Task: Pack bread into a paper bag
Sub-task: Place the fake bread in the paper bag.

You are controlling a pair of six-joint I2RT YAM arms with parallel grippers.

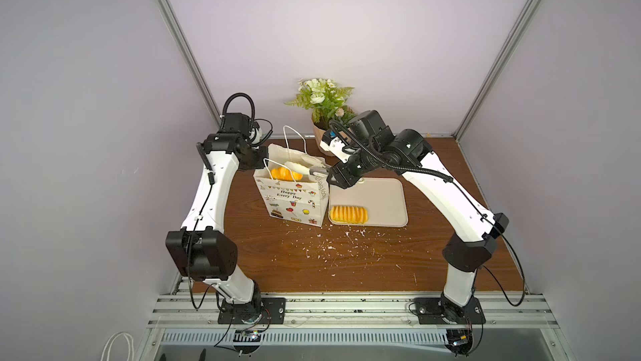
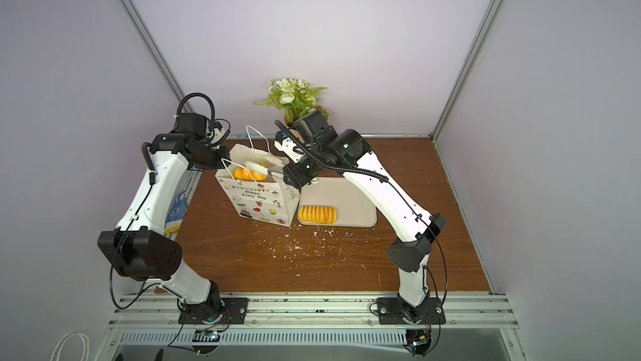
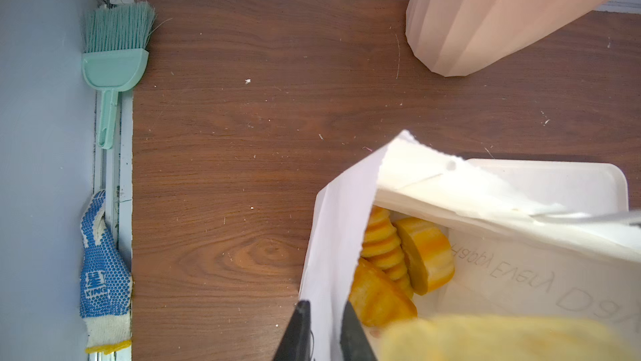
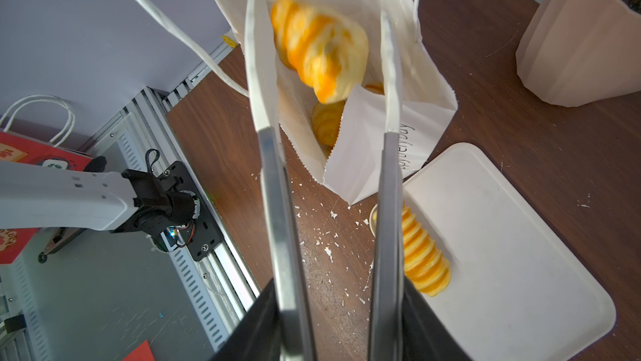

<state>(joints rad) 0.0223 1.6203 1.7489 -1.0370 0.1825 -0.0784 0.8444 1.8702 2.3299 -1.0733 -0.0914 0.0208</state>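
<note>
The white paper bag (image 1: 295,199) (image 2: 257,199) stands open on the wooden table, printed "Happy Every Day". My left gripper (image 3: 325,303) is shut on the bag's left wall, with paper between its black fingers. My right gripper (image 4: 321,9) (image 1: 312,170) hovers over the bag mouth, its long white-tipped fingers apart. A blurred golden pastry (image 4: 319,47) sits loose between them, inside the mouth. Other bread (image 3: 399,258) (image 1: 282,174) lies in the bag. One ridged oblong loaf (image 1: 348,214) (image 2: 317,214) (image 4: 421,255) lies on the beige tray (image 1: 381,199) (image 4: 503,238), right of the bag.
A peach ribbed flowerpot (image 3: 485,19) (image 4: 582,47) with greenery stands behind the bag and tray. White crumbs (image 1: 329,248) litter the table in front. A mint brush and dustpan (image 3: 114,61) and a blue-dotted glove (image 3: 102,272) lie along the left edge.
</note>
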